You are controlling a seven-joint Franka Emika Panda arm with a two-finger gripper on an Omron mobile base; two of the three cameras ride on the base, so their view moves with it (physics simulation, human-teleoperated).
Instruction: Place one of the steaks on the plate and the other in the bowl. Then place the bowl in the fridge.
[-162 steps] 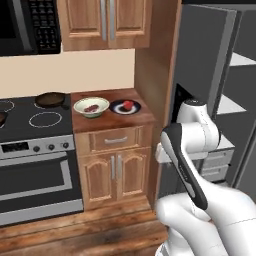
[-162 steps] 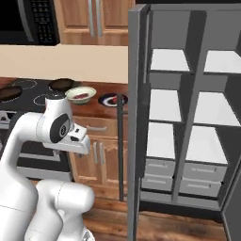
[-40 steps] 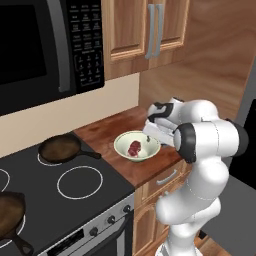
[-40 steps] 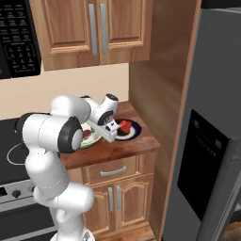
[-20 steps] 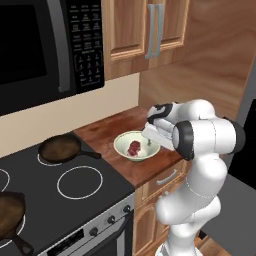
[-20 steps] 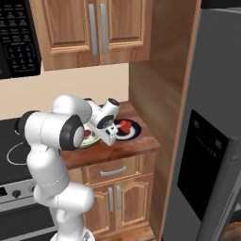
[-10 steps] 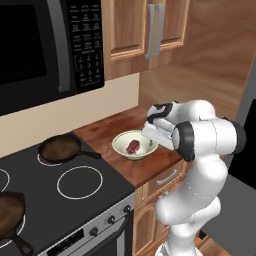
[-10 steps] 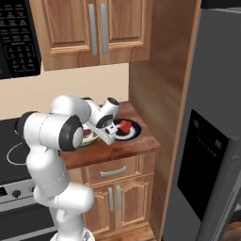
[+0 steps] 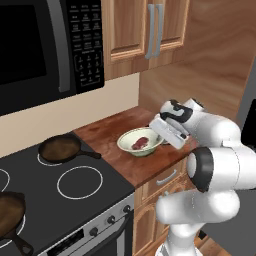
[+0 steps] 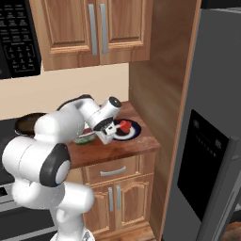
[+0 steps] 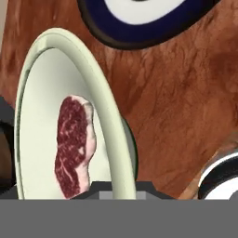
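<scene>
Tool (image 10: pixel 109 133) clamped on bowl (image 9: pixel 141 142) rim, steak (image 9: pixel 140 143) inside, bowl just off tabletop (image 9: pixel 125 165) beside plate (image 10: pixel 132 131). You lift straight and level so the steak stays put, then swing toward fridge (image 10: pixel 207 141).

Warm wooden cabinets (image 10: pixel 96 33) hang above a reddish-brown wooden counter (image 9: pixel 112 135). A black microwave (image 9: pixel 45 50) sits over a black stovetop (image 9: pixel 50 195) holding two dark skillets (image 9: pixel 62 148). The wall (image 10: pixel 70 89) behind is pale cream.
</scene>
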